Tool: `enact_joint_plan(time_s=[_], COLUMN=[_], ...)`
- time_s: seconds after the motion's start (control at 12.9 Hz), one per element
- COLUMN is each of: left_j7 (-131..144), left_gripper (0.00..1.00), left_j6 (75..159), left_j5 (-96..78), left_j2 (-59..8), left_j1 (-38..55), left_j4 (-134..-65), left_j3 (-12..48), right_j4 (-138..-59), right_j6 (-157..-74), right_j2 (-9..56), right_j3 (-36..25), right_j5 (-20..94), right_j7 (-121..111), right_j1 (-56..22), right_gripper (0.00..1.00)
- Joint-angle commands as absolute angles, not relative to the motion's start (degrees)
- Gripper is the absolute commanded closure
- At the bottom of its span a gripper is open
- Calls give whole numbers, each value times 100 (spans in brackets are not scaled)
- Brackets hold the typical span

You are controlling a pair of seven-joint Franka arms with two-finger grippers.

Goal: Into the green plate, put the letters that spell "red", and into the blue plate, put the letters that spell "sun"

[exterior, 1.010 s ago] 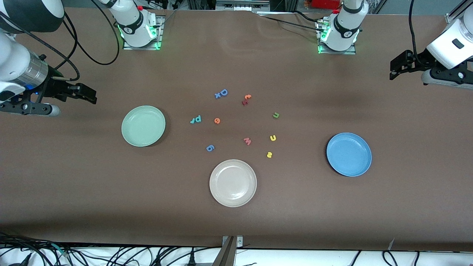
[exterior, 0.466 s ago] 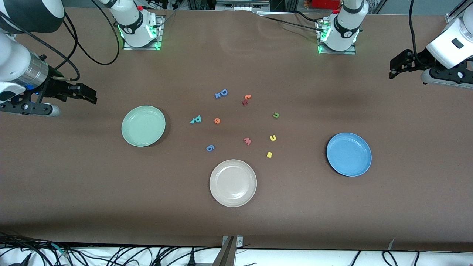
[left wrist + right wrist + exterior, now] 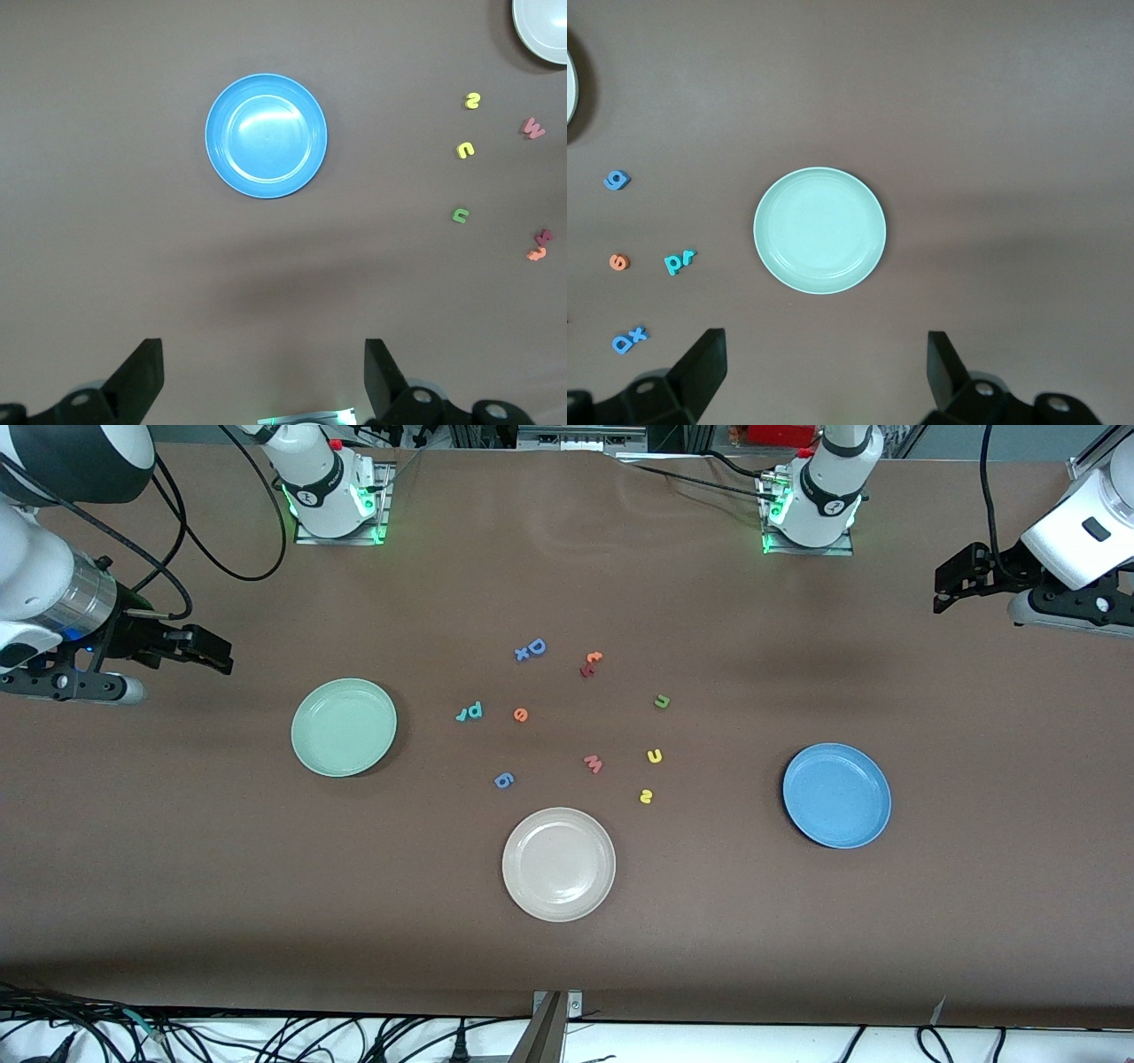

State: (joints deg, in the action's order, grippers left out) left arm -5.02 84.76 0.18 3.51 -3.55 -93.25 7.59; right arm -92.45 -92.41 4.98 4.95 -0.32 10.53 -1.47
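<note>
The green plate lies empty toward the right arm's end, the blue plate empty toward the left arm's end. Between them on the table lie the teal "r" touching the teal "d", the orange "e", the olive "n", the yellow "u" and the yellow "s". My right gripper hangs open over bare table beside the green plate. My left gripper hangs open over the table's end past the blue plate.
A beige plate sits nearest the front camera. Among the letters lie a pink "w", a blue "D" with an "x", a red-orange pair and a blue "g". Cables run along the table's front edge.
</note>
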Motion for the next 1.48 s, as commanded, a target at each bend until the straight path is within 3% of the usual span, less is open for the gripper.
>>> enact_joint_plan(time_s=[0.0,1.4], left_j7=[-580,-571], left_gripper=[0,0], left_j6=[8428,8684], left_j5=[-44,-44], left_j2=[325,26], left_j1=[-387,-369], left_j4=[-9193,-9035], left_j3=[782,888], right_j4=[-9308,-9448], right_j6=[-9220,-9220], right_j2=[448,422], right_j3=[475,475], right_j5=[-9,-9], right_j7=[1081,1160], right_j1=[-176,-176], right_gripper=[0,1])
